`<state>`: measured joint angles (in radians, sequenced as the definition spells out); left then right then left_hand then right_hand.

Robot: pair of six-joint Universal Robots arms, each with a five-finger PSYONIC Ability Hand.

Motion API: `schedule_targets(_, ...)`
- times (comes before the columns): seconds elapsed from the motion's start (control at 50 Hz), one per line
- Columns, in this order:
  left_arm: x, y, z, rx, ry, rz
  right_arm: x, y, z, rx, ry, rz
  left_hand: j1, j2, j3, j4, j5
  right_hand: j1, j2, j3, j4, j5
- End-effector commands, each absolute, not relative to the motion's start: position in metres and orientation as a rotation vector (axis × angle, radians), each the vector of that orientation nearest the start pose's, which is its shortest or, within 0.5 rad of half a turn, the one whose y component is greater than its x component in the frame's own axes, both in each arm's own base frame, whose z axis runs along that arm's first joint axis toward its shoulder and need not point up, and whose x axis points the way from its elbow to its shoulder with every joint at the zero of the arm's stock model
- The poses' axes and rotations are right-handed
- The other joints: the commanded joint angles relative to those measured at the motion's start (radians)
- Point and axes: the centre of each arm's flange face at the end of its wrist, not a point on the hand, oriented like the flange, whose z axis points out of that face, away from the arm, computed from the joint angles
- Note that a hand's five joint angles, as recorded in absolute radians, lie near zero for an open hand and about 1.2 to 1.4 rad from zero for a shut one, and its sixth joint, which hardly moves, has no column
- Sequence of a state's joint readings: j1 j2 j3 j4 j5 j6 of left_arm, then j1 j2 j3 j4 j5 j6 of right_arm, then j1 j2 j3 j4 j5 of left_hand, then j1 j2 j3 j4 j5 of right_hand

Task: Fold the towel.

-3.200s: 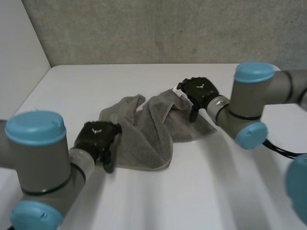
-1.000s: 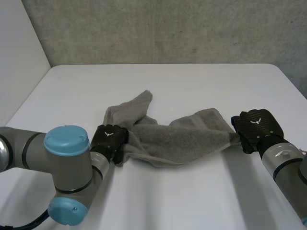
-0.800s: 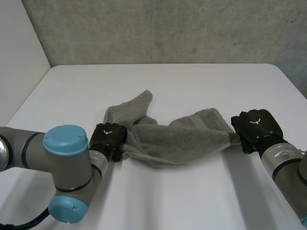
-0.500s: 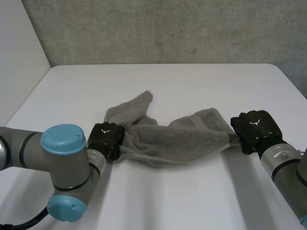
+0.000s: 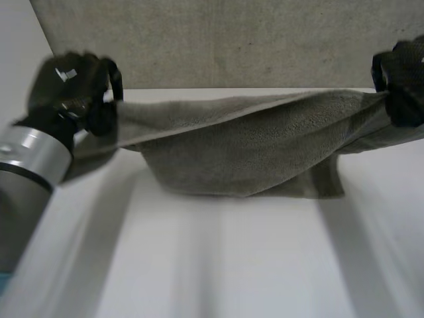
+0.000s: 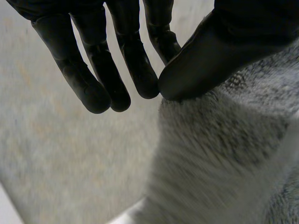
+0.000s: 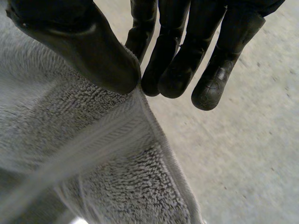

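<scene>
Pinches towel [image 5: 245,152] between thumb and fingers at both ends, left hand [image 5: 69,86] and right hand [image 5: 404,79]. Sags soft mid-span; likely handles best by corners.

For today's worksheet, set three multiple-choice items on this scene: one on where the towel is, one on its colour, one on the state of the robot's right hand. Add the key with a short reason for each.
1. Where is the towel?
A. Folded in a neat square
B. Stretched between the left hand and the right hand
C. Draped over one arm

2. What colour is the towel?
A. Grey
B. Red
C. Blue

3. What is the right hand doing?
A. Open, clear of the towel
B. Curled, holding nothing
C. Pinching the towel's edge between thumb and fingers

Key:
1 B: in the head view each hand holds one end and the middle sags between them.
2 A: the cloth is grey in all three views.
3 C: the right wrist view shows the thumb pressing the edge against a finger.
</scene>
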<state>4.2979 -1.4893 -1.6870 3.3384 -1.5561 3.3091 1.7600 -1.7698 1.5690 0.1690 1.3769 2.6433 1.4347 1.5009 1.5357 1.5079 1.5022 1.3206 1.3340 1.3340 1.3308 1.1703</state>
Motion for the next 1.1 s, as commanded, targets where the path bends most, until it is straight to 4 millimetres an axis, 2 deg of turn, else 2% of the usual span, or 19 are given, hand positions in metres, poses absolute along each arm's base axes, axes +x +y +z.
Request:
schedule_targets(0.02, -0.238, -0.2, 0.346, 0.772, 2.094, -2.563, 0.198, -0.204, 0.382, -1.079, 2.028, -2.163, -0.038, -0.105, -0.139, -0.112, -0.28, 0.076, 0.062, 0.062, 0.065, 0.051)
schedule_targets(0.08, -0.238, -0.203, 0.34, 0.776, 2.126, -2.528, 0.201, -0.208, 0.375, -1.108, 2.043, -2.116, -0.038, -0.105, -0.139, -0.112, -0.28, 0.076, 0.062, 0.062, 0.065, 0.051)
schedule_targets(0.12, -0.243, -0.217, 0.311, 0.809, 2.244, -2.403, 0.204, -0.214, 0.366, -1.126, 2.072, -2.069, -0.038, -0.105, -0.139, -0.112, -0.28, 0.076, 0.062, 0.062, 0.065, 0.051)
schedule_targets(0.14, -0.243, -0.217, 0.31, 0.809, 2.245, -2.402, 0.207, -0.221, 0.353, -1.144, 2.109, -2.009, -0.038, -0.105, -0.139, -0.112, -0.28, 0.076, 0.062, 0.062, 0.065, 0.051)
schedule_targets(0.18, -0.247, -0.233, 0.276, 0.824, 2.365, -2.263, 0.211, -0.228, 0.338, -1.165, 2.146, -1.936, -0.038, -0.105, -0.139, -0.112, -0.28, 0.076, 0.062, 0.062, 0.065, 0.051)
schedule_targets(0.2, -0.247, -0.233, 0.276, 0.824, 2.365, -2.262, 0.216, -0.232, 0.325, -1.189, 2.174, -1.87, -0.038, -0.105, -0.139, -0.112, -0.28, 0.076, 0.062, 0.062, 0.065, 0.051)
schedule_targets(0.22, -0.246, -0.242, 0.26, 0.818, 2.419, -2.189, 0.223, -0.235, 0.309, -1.219, 2.195, -1.794, -0.038, -0.105, -0.139, -0.112, -0.28, 0.076, 0.062, 0.062, 0.065, 0.051)
schedule_targets(0.24, -0.246, -0.242, 0.26, 0.818, 2.42, -2.188, 0.223, -0.235, 0.308, -1.219, 2.195, -1.794, -0.038, -0.105, -0.139, -0.112, -0.28, 0.076, 0.062, 0.062, 0.065, 0.051)
schedule_targets(0.3, -0.239, -0.272, 0.203, 0.78, 2.583, -1.951, 0.235, -0.244, 0.273, -1.257, 2.236, -1.66, -0.038, -0.105, -0.139, -0.112, -0.28, 0.076, 0.062, 0.062, 0.065, 0.051)
schedule_targets(0.32, -0.239, -0.272, 0.203, 0.78, 2.584, -1.95, 0.235, -0.244, 0.272, -1.257, 2.236, -1.66, -0.038, -0.105, -0.139, -0.112, -0.28, 0.076, 0.062, 0.062, 0.065, 0.051)
schedule_targets(0.36, -0.239, -0.277, 0.19, 0.778, 2.618, -1.899, 0.238, -0.252, 0.242, -1.249, 2.286, -1.597, -0.038, -0.105, -0.139, -0.112, -0.28, 0.076, 0.062, 0.062, 0.065, 0.051)
schedule_targets(0.46, -0.238, -0.29, 0.155, 0.767, 2.695, -1.774, 0.238, -0.26, 0.216, -1.234, 2.299, -1.614, -0.038, -0.105, -0.139, -0.112, -0.28, 0.076, 0.062, 0.062, 0.065, 0.051)
schedule_targets(0.54, -0.238, -0.293, 0.148, 0.763, 2.695, -1.773, 0.239, -0.263, 0.207, -1.231, 2.296, -1.635, -0.079, -0.145, -0.18, -0.152, -0.321, 0.076, 0.062, 0.062, 0.065, 0.051)
schedule_targets(0.56, -0.238, -0.294, 0.148, 0.762, 2.688, -1.784, 0.239, -0.264, 0.204, -1.23, 2.301, -1.634, -0.437, -0.503, -0.538, -0.51, -0.679, 0.076, 0.062, 0.062, 0.065, 0.051)
schedule_targets(0.58, -0.238, -0.294, 0.148, 0.762, 2.688, -1.784, 0.239, -0.264, 0.201, -1.227, 2.306, -1.62, -0.44, -0.506, -0.541, -0.513, -0.682, 0.076, 0.062, 0.062, 0.065, 0.051)
schedule_targets(0.62, -0.238, -0.294, 0.15, 0.755, 2.672, -1.803, 0.24, -0.264, 0.199, -1.226, 2.307, -1.612, -0.932, -0.998, -1.033, -1.005, -1.174, 0.076, 0.062, 0.062, 0.065, 0.051)
schedule_targets(0.68, -0.235, -0.295, 0.154, 0.738, 2.66, -1.813, 0.239, -0.262, 0.194, -1.226, 2.316, -1.59, -1.12, -1.187, -1.221, -1.194, -1.362, 0.076, 0.062, 0.062, 0.065, 0.051)
schedule_targets(0.9, -0.212, -0.283, 0.184, 0.649, 2.602, -1.873, 0.235, -0.263, 0.189, -1.215, 2.338, -1.572, -1.16, -1.226, -1.261, -1.233, -1.402, 0.076, 0.062, 0.062, 0.065, 0.051)
schedule_targets(1.1, -0.198, -0.242, 0.185, 0.644, 2.689, -1.752, 0.235, -0.263, 0.186, -1.22, 2.344, -1.571, -1.089, -1.155, -1.19, -1.162, -1.331, 0.076, 0.062, 0.062, 0.065, 0.051)
